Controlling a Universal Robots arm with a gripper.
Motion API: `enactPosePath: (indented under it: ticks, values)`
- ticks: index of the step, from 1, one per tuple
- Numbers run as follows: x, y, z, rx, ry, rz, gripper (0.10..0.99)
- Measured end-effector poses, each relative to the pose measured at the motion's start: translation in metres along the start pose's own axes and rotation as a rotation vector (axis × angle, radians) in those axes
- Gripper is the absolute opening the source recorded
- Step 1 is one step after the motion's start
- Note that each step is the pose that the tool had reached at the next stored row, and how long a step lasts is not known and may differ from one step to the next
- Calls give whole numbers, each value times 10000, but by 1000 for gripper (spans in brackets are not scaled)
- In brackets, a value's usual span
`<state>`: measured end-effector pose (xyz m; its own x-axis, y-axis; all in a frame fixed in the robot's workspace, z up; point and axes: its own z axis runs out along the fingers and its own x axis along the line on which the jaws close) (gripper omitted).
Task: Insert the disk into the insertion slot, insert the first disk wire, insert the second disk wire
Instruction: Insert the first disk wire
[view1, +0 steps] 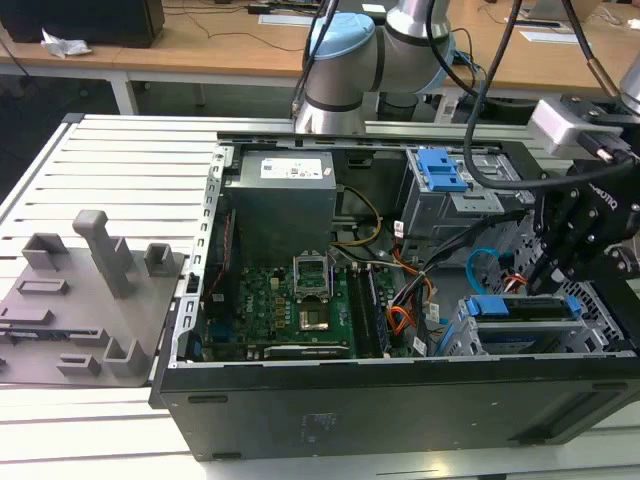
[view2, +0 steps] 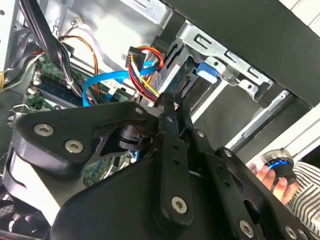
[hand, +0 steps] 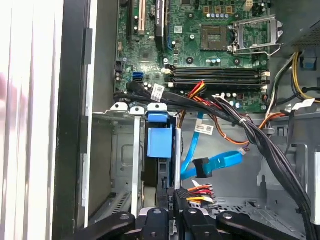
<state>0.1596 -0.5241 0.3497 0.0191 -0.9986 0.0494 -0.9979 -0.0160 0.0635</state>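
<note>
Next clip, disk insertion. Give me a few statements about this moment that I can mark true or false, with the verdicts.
1. The disk sits inside the insertion slot. True.
2. The gripper is outside the computer case. False: it reaches into the case at the insertion slot, at the exterior view's right.
3. The second disk wire is a light-blue flat cable. True.
4. The latch on the taller grey bay is red. False: it is blue.
5. A person's hand can be seen in the second wrist view. True.
</note>
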Motion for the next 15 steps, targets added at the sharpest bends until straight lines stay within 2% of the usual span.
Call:
enactPosePath:
  ticks: [1, 3, 6, 15]
  values:
    - [9, -13, 0, 2, -84, -5, 176]
    - [14, -40, -1, 2, -86, -5, 176]
    - [64, -46, 8, 1, -88, -6, 176]
    - [54, -74, 71, -1, -85, -5, 176]
